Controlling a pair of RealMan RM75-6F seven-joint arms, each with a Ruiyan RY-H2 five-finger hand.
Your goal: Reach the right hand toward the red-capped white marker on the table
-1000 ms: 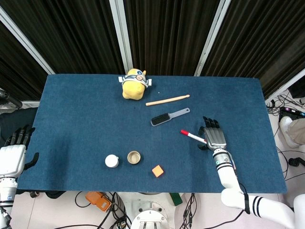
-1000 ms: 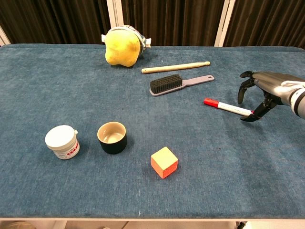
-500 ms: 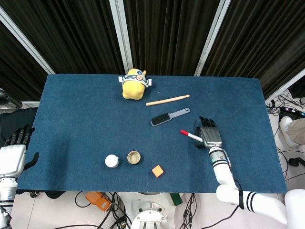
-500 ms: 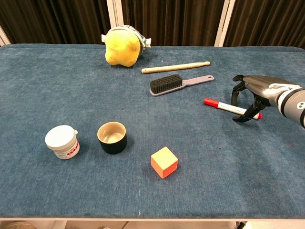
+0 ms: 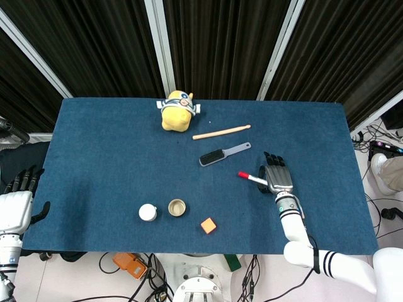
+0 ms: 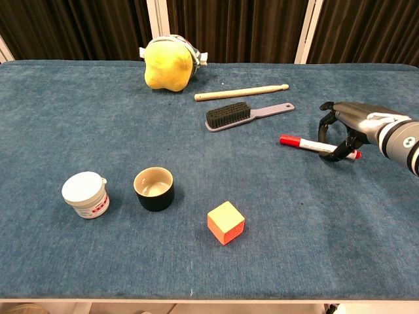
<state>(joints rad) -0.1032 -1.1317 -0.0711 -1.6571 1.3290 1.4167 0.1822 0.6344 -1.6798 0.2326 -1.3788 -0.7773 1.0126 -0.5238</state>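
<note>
The red-capped white marker (image 6: 308, 145) lies flat on the blue table (image 6: 196, 261), cap end toward the left; in the head view the marker (image 5: 250, 178) sits just left of my right hand (image 5: 277, 178). In the chest view my right hand (image 6: 346, 128) arches over the marker's tail end, fingers on the far side and thumb on the near side, spread and holding nothing. The tail of the marker is partly hidden under the hand. My left hand (image 5: 21, 190) hangs off the table's left edge with fingers apart and empty.
A black brush (image 6: 243, 114) and a wooden stick (image 6: 239, 92) lie just behind the marker. A yellow plush toy (image 6: 167, 63) sits at the back. A white jar (image 6: 85, 194), a dark cup (image 6: 154, 188) and an orange cube (image 6: 226, 222) stand at the front.
My right hand has slid left and slightly away from me, from beside the marker's tail to arching over it. The marker and the left hand stay put.
</note>
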